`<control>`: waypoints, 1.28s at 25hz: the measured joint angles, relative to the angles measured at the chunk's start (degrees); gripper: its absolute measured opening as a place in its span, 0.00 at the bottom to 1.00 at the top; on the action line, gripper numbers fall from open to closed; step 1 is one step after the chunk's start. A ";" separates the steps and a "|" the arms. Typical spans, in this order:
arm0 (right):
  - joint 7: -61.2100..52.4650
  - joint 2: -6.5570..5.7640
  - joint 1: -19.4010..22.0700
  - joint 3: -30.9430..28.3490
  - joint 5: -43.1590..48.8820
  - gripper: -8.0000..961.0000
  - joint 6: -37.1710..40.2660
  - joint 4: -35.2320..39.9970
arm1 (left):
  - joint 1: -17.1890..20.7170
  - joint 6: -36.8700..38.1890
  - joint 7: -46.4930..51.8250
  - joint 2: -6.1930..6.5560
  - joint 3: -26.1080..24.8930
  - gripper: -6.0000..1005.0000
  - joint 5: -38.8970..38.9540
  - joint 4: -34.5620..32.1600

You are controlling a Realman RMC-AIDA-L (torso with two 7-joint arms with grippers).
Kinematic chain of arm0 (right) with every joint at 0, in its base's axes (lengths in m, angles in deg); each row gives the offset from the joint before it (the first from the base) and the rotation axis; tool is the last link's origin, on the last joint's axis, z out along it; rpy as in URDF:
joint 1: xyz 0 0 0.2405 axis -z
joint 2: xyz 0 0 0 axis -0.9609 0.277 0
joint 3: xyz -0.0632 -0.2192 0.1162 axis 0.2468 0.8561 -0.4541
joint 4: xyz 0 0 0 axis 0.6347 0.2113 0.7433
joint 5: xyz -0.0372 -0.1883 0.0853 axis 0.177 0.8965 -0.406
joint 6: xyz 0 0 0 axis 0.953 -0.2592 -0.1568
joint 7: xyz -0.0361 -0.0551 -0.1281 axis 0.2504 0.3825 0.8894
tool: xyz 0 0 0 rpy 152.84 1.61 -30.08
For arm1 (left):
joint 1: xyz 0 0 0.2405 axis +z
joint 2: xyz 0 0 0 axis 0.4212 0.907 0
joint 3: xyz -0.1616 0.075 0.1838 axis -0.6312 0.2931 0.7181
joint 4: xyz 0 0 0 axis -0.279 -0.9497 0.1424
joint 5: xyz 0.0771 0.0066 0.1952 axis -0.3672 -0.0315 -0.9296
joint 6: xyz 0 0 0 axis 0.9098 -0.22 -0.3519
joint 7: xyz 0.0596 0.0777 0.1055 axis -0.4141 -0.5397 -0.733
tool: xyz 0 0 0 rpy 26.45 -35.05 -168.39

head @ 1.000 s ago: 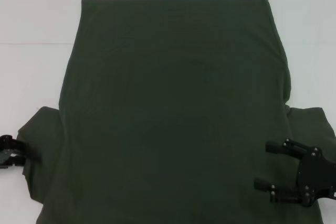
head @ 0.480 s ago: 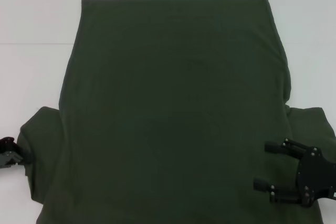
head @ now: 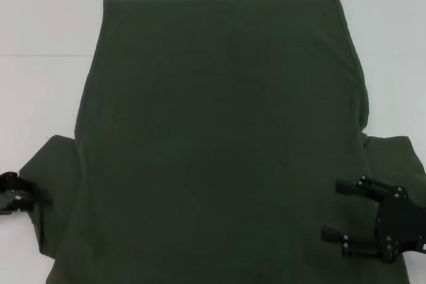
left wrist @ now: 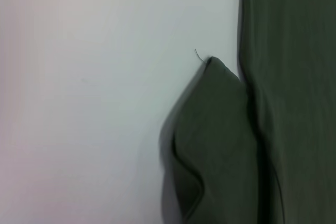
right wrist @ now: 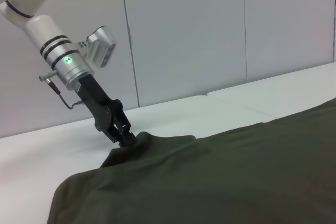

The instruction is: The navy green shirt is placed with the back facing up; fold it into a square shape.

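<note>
While the large dark olive-green soft cotton shirt [head: 219,138] lies spread plain side up across the white counter [head: 46,24], covering most of it in the head view, both of the robot's arms sit at the garment's near corners. Its straight hem runs along the far side, and the two short sleeves flare out toward the robot at either edge.

At the left sleeve [head: 50,184], the black left tool [head: 25,197] meets the outer edge of the cloth. The right wrist view shows that same left tool [right wrist: 126,139] from across the counter, angled steeply down from its white forearm, its tip slightly open at a bit of fabric that rises into a small peak above the counter. The left wrist view shows none of that arm's own fingers, only the sleeve [left wrist: 220,145] with a rolled fold along its edge, a loose thread at its tip, and bare counter [left wrist: 84,98] beside it.

On the other side, the black right tool [head: 333,211] sits over the shirt just inboard of the right sleeve [head: 393,161]. Its two fingers [head: 356,186] point toward the middle of the garment and stand well apart, with nothing between them but the cloth underneath; whether they touch the fabric cannot be told
</note>
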 joint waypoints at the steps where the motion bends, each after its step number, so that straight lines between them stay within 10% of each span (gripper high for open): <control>1: 0.00 0.00 0.00 0.00 0.00 0.98 0.00 0.00 | 0.00 -0.05 0.10 0.00 0.05 0.26 0.00 0.00; 16: 0.00 -0.08 0.00 -0.18 -0.01 0.98 0.70 0.08 | -1.71 0.33 0.88 0.32 0.40 0.68 -4.58 -0.44; 32: 0.00 -0.09 0.02 -0.18 -0.01 0.98 0.79 0.09 | -2.29 0.43 0.94 -0.03 2.76 0.68 -5.07 -1.56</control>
